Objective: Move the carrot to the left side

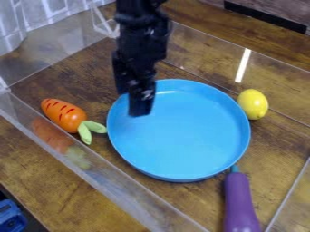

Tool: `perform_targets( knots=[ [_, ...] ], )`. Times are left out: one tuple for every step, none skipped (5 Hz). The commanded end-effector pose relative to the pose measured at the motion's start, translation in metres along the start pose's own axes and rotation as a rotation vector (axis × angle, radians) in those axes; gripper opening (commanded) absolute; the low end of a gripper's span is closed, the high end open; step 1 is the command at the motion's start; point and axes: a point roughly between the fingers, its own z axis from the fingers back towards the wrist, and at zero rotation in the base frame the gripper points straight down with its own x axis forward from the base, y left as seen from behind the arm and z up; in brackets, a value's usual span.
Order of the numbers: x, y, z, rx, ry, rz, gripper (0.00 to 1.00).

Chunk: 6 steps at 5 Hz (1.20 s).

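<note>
The carrot (pixel 63 112) is small and orange with a light green leafy top. It lies on the wooden table to the left of the blue plate (pixel 224 149), near the left edge. My black gripper (pixel 138 98) points down over the plate's left rim, to the right of the carrot and apart from it. Its fingers stand open, nearly in line with the camera, with nothing between them.
A yellow lemon (pixel 253 102) sits at the plate's right side. A purple eggplant (pixel 238 204) lies at the front right. Clear plastic walls (pixel 36 54) enclose the table on the left and front.
</note>
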Motion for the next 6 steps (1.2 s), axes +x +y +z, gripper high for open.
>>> perform_targets(
  knots=[
    [-0.017,0.017,0.001,0.032,-0.024,-0.155,1.00],
    [-0.036,0.033,-0.001,0.036,-0.008,-0.277,1.00],
    [-0.057,0.046,-0.006,0.043,-0.007,-0.373,1.00],
    [-0.068,0.058,-0.013,0.047,0.000,-0.333,1.00],
    [-0.072,0.067,-0.023,0.048,0.010,-0.297,1.00],
    [-0.075,0.078,-0.027,0.057,0.027,-0.254,1.00]
  ],
)
